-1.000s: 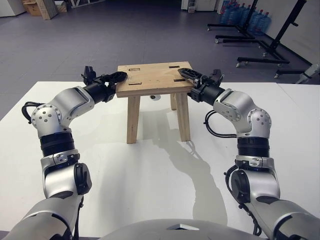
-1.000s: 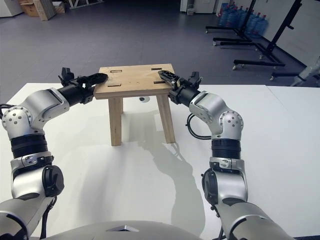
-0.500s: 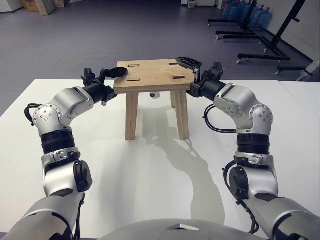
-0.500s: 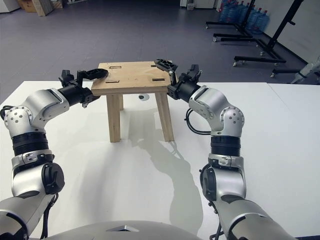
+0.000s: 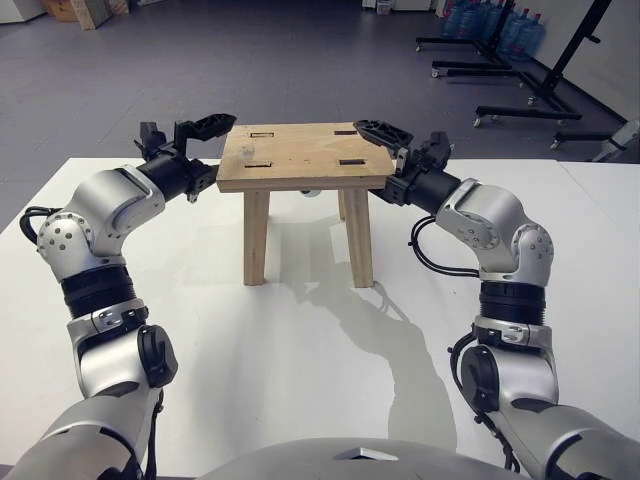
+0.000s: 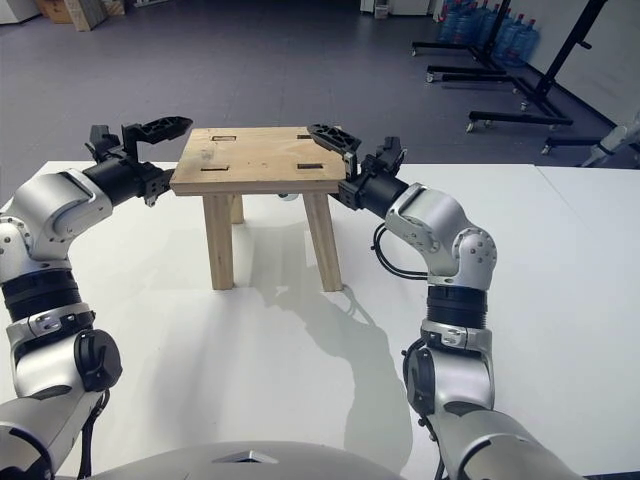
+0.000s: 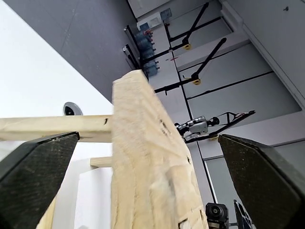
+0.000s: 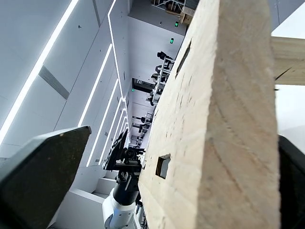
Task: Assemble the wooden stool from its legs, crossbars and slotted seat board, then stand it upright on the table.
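The wooden stool stands upright on the white table [image 5: 300, 350], with its slotted seat board [image 5: 300, 155] on top and its legs [image 5: 256, 235] down. My left gripper [image 5: 203, 157] is open at the seat's left edge, one finger above the board's level and one below, a little apart from the wood. On the opposite side my right gripper [image 5: 386, 160] is open too and straddles the right edge, its upper finger [image 5: 380, 130] over the seat corner. Both wrist views look along the board's edge [image 7: 143, 157] [image 8: 224, 119] between wide-apart pads.
A small round fitting [image 5: 313, 190] sits in the tabletop behind the stool. Beyond the table's far edge lies grey floor with black wheeled stands [image 5: 540, 95] and water bottles [image 5: 490, 25] at the back right. Bare table surface spreads in front of the stool.
Both grippers were closed on the seat's edges a second ago and have opened. My left gripper has drawn back a little to the left, still at the board's edge.
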Available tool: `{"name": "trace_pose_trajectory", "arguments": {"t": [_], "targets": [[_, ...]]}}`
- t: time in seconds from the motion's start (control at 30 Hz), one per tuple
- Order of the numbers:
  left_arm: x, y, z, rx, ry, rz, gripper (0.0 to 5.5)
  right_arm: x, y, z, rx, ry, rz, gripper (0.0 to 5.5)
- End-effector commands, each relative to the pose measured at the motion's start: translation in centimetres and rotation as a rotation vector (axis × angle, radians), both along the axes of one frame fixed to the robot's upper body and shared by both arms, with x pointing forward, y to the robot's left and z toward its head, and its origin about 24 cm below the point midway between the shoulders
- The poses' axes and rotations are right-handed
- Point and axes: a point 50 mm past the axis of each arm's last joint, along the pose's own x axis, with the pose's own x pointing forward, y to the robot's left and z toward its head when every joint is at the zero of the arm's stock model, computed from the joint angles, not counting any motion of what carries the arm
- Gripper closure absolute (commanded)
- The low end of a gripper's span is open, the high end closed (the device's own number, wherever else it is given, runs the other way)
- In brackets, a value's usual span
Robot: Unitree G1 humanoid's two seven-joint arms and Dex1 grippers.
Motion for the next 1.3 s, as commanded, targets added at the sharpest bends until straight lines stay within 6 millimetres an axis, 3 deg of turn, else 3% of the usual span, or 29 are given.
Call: {"name": "trace_pose_trajectory", "arguments": {"t": [0.03,0.17,0.27,0.33,0.43,0.57,0.63,0.73,0.83,1.03,1.3], "targets": [[-1.0,0.5,-1.3,0.004,0.044,0.021,0.15,-0.7,-1.1,-0.7,-0.003,0.017,-0.038,0.1],[-4.2,3.8,-1.9,0.031,0.05,0.119,0.15,-2.4,-4.2,-0.9,-0.017,-0.007,-0.165,0.1],[-6.3,6.4,-1.2,0.053,-0.022,0.196,0.15,-4.0,-6.6,-0.4,-0.045,-0.064,-0.255,0.1],[-8.9,8.5,0.0,0.066,-0.177,0.232,0.15,-6.1,-8.9,-0.2,-0.128,-0.153,-0.288,0.1],[-11.2,8.5,1.6,0.127,-0.345,0.183,0.15,-8.2,-10.3,0.5,-0.242,-0.258,-0.242,0.1],[-11.3,7.7,3.7,0.202,-0.441,0.116,0.15,-8.0,-11.3,2.1,-0.407,-0.298,-0.304,0.1],[-10.8,7.0,3.9,0.343,-0.461,0.114,0.15,-7.0,-11.9,2.4,-0.664,-0.347,-0.497,0.1],[-9.6,6.9,4.4,0.563,-0.494,0.276,0.15,-5.7,-13.2,2.3,-1.049,-0.398,-0.837,0.1],[-9.1,8.2,3.7,0.896,-0.426,0.485,0.15,-4.6,-12.6,2.5,-1.324,-0.49,-0.972,0.1],[-8.7,9.0,3.3,1.064,-0.445,0.603,0.15,-3.4,-11.8,1.8,-1.386,-0.544,-1.015,0.1],[-8.4,8.4,3.1,1.031,-0.496,0.558,0.15,-3.2,-11.5,1.0,-1.39,-0.553,-1.023,0.1]]}}
